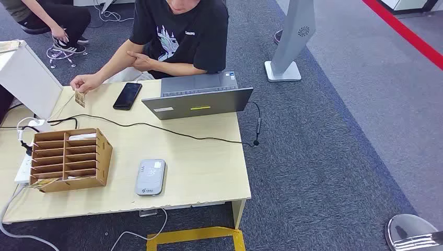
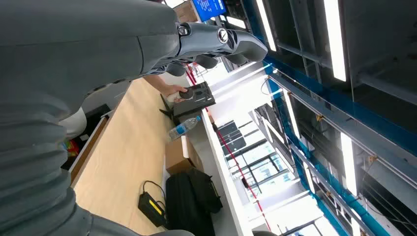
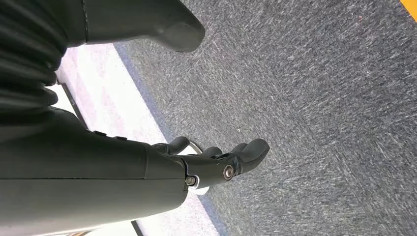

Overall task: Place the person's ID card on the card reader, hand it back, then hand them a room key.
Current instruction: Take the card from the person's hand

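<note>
Across the table (image 1: 209, 172), one ID card (image 1: 80, 98) hangs pinched in a person's hand (image 1: 86, 82), just beside one black phone (image 1: 127, 95) and one grey laptop (image 1: 198, 97). Nearer lie one grey card reader (image 1: 150, 177) and one wooden slotted box (image 1: 68, 158). Both robot hands, left (image 2: 216, 44) and right (image 3: 216, 160), hold nothing, fingers loosely apart.

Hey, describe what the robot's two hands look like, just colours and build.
The left hand has a grey ribbed cover, a thick grey thumb and darker rounded fingers with a small round screw. The right hand looks darker, with a ribbed cover and silver screw heads.
</note>
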Motion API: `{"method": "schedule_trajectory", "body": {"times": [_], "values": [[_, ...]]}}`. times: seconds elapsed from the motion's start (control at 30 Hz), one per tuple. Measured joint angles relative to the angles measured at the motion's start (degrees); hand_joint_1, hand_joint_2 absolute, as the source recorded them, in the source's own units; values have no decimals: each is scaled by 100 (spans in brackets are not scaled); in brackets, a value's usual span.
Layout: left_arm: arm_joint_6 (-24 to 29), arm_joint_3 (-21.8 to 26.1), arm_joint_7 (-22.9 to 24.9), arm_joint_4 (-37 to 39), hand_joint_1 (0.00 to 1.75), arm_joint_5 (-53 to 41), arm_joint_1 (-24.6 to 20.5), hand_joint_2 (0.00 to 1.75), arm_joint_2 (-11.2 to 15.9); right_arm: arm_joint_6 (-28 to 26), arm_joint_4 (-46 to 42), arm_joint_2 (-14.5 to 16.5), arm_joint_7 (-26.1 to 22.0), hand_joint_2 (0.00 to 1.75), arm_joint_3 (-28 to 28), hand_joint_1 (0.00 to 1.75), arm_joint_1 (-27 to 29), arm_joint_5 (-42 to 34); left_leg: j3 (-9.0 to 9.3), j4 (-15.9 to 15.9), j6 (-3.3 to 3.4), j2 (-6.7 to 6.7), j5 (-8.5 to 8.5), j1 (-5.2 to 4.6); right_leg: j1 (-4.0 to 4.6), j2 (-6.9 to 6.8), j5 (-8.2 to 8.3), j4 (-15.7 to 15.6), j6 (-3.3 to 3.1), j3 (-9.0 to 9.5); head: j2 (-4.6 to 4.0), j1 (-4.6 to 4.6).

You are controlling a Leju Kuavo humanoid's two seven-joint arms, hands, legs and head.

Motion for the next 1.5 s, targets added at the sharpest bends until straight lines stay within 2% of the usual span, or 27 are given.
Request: {"method": "schedule_trajectory", "body": {"times": [0.1, 0.2, 0.4, 0.5, 0.67, 0.9, 1.03, 1.2, 1.5], "values": [[1, -1, 0, -22, 0, -11, -37, 175, 35, 17, 0, 0, 0, 175, 0, 0, -10, 11, 0, 0, 0, -1, 1, 0, 0, 0, 0, 0, 0, 0, 0, 1], [3, 1, 13, -21, 0, 38, -243, 175, 182, 98, 0, 0, -4, 175, 0, 0, -54, 39, 0, 0, 0, -2, 4, 0, 0, -2, 2, 0, -2, 1, 0, 1], [10, 46, 341, 562, 0, -80, -1136, 175, 782, 285, -9, 0, -35, 175, 0, 0, -218, 47, 2, -1, -12, -6, 25, 3, 3, -7, 15, 5, -18, 0, 0, -1], [10, 44, 421, 972, 0, -150, -1532, 175, 978, 324, -15, 0, -35, 175, 0, 0, -270, 3, 3, -1, -16, -6, 31, 3, 3, -5, 19, 6, -17, 0, 0, 1], [10, 6, 469, 1467, 0, -290, -1953, 175, 1095, 337, -15, 0, -27, 175, -3, 0, -316, -51, 3, 0, -17, -5, 32, 3, 3, -1, 21, 6, -15, 0, 0, 1], [10, -140, 602, 1843, 0, -369, -2259, 175, 1170, 368, -17, 2, 55, 175, -5, 0, -362, -101, 1, 1, -17, -4, 31, 2, 2, 0, 21, 5, -15, -3, 0, 1], [-8, -400, 953, 2050, 0, -314, -2433, 175, 1308, 412, -22, 2, 70, 175, -20, 0, -384, -133, 1, 1, -17, -4, 32, 3, 3, -1, 21, 5, -15, -5, 0, 1], [-205, -989, 1429, 2308, 0, -316, -2678, 175, 1462, 413, -27, 7, 68, 175, -45, 0, -408, -161, 2, 2, -18, -4, 33, 3, 3, -1, 23, 6, -16, -3, 0, 1], [-405, -1732, 1887, 2800, 0, -666, -3160, 175, 1509, 439, -39, 59, 62, 175, -46, 0, -431, -138, 0, 4, -18, -3, 32, 2, 2, 1, 25, 6, -15, -6, 0, 1]]}}
